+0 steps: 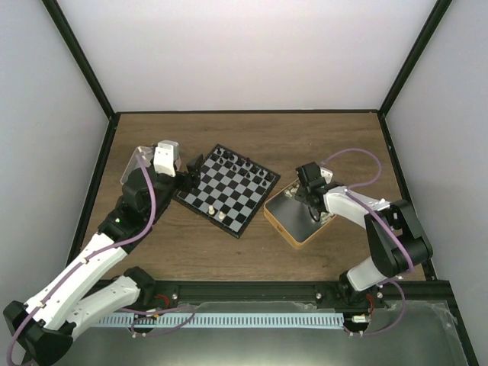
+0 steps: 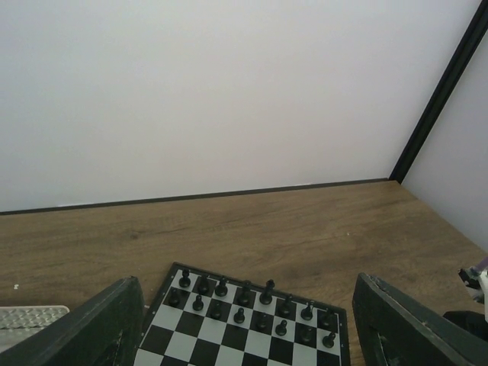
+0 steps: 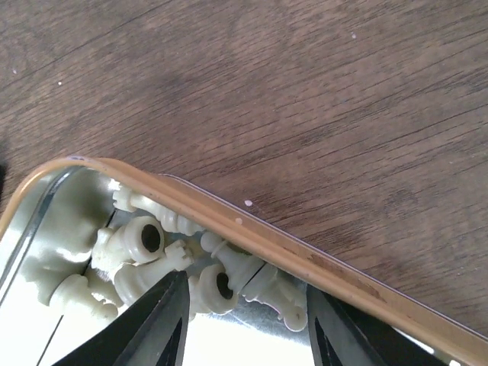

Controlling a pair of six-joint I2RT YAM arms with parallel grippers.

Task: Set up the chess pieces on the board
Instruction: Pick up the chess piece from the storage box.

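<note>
The black-and-grey board (image 1: 226, 188) lies mid-table with black figures along its far side and two cream-white chess pieces (image 1: 216, 213) near its front edge. It also shows in the left wrist view (image 2: 229, 335). My left gripper (image 1: 191, 172) is open and empty at the board's left edge. My right gripper (image 1: 312, 204) is open, lowered into a gold-rimmed tin (image 1: 279, 218). In the right wrist view its fingers straddle several cream-white pieces (image 3: 221, 282) lying heaped against the tin's wall (image 3: 252, 232), with nothing held.
A second tray (image 1: 136, 166) sits under the left arm at the far left. A black frame edges the table. Bare wood lies behind and in front of the board.
</note>
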